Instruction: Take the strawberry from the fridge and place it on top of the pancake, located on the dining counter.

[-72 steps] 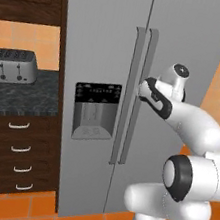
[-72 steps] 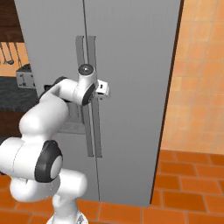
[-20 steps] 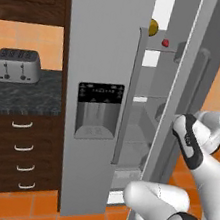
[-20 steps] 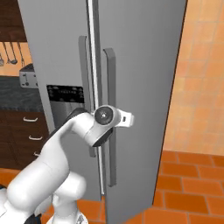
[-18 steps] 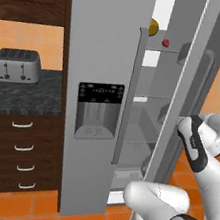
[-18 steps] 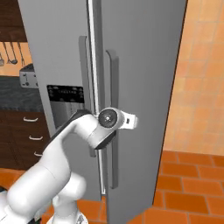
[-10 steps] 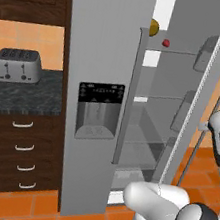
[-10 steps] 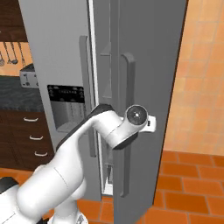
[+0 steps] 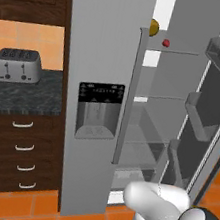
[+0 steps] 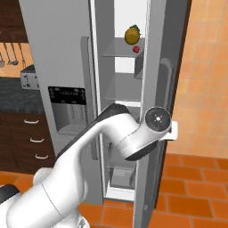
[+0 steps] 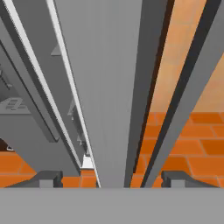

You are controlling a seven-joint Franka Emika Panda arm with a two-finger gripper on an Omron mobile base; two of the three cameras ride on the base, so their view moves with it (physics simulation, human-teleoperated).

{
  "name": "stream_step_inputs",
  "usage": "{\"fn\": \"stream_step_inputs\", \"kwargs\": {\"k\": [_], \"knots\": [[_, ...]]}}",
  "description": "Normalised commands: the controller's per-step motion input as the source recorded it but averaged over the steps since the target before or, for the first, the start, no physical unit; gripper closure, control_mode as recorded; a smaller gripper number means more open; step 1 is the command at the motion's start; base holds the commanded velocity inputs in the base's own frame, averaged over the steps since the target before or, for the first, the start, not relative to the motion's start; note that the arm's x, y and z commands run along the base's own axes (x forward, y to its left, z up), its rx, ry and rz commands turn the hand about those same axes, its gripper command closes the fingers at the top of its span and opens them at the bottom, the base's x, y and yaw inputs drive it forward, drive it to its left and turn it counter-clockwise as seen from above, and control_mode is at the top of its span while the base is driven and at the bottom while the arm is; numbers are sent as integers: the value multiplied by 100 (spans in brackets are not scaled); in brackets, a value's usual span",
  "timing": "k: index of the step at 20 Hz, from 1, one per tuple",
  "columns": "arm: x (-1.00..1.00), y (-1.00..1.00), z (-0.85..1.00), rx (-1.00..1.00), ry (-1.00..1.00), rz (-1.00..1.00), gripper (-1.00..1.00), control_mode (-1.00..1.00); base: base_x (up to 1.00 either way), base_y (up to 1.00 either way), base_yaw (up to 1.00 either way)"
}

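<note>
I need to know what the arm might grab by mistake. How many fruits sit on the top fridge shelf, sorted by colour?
Red strawberry: 1
Yellow-brown round fruit: 1
Total: 2, both on the top shelf of the fridge, side by side.

One fridge (image 9: 102, 80), two doors, right one open. On the top shelf: one strawberry (image 9: 166, 43), one yellow-brown fruit (image 10: 132, 34). One toaster (image 9: 16, 65); four drawer handles (image 9: 22, 154); three door bins (image 9: 202, 117).
</note>
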Motion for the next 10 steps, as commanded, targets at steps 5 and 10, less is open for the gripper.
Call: {"fn": "stream_step_inputs", "kwargs": {"k": [5,10], "knots": [[-6,100,15,-50,19,-16,-100,-100,0,0,0],[89,67,-18,-48,33,-15,-100,-100,0,0,0]]}}
